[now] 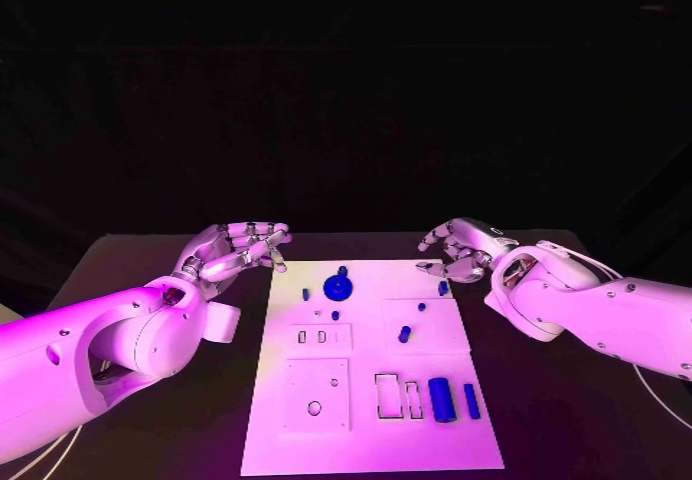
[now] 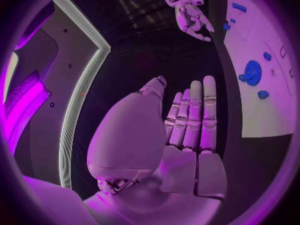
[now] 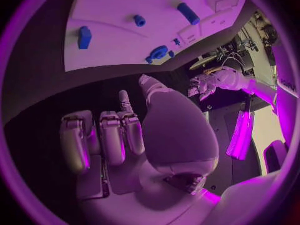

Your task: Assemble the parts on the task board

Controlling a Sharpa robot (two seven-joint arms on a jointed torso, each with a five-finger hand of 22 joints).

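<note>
The white task board [image 1: 375,440] lies in the middle of the black table. On it are a round blue disc [image 1: 339,289], several small blue pegs such as one near the far right edge [image 1: 444,287] and one mid-board [image 1: 405,334], and two blue cylinders [image 1: 441,399] at the near right. My left hand [image 1: 238,250] hovers off the board's far left corner with fingers apart, holding nothing; its fingers [image 2: 194,120] are partly bent. My right hand [image 1: 464,248] hovers at the far right corner, fingers loosely bent [image 3: 109,135], holding nothing.
Rectangular slots [image 1: 389,395] and a square plate with an oval hole [image 1: 315,407] mark the board's near half. Bare black table [image 1: 577,430] runs along both sides of the board. The disc [image 2: 252,72] [image 3: 158,52] lies nearer my left hand than my right.
</note>
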